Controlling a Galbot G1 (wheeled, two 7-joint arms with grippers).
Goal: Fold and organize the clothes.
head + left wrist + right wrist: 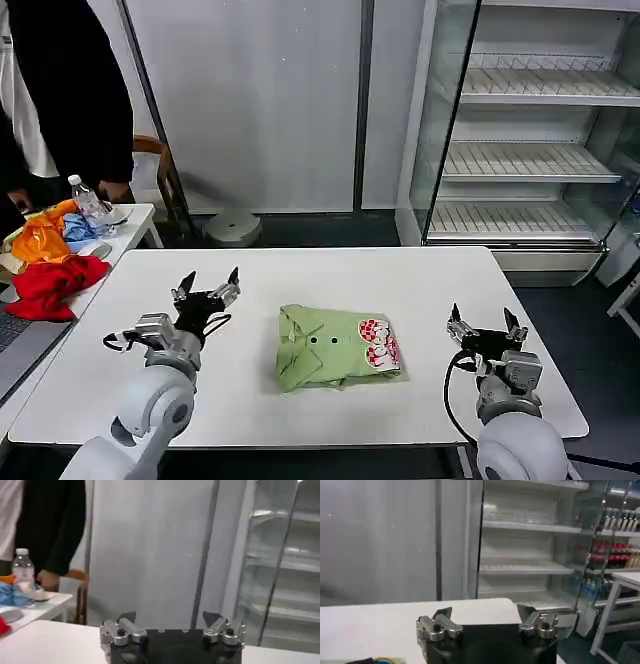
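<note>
The clothes, a light green shirt (335, 347) with collar, dark buttons and a red-and-white cartoon print, lies folded into a compact rectangle in the middle of the white table (330, 270). My left gripper (208, 286) hovers open to the left of the shirt, fingers pointing away from me, nothing between them. To the right of the shirt my right gripper (485, 319) stands open and holds nothing. In the left wrist view the left gripper (171, 616) has its jaws wide apart; the right gripper (485, 611) stands the same in the right wrist view.
A side table (128, 222) at the far left holds a red cloth (55, 283), orange and blue garments (50, 238) and a water bottle (86, 197). A person in black (70, 90) stands behind it. A glass-door fridge (530, 130) stands at the back right.
</note>
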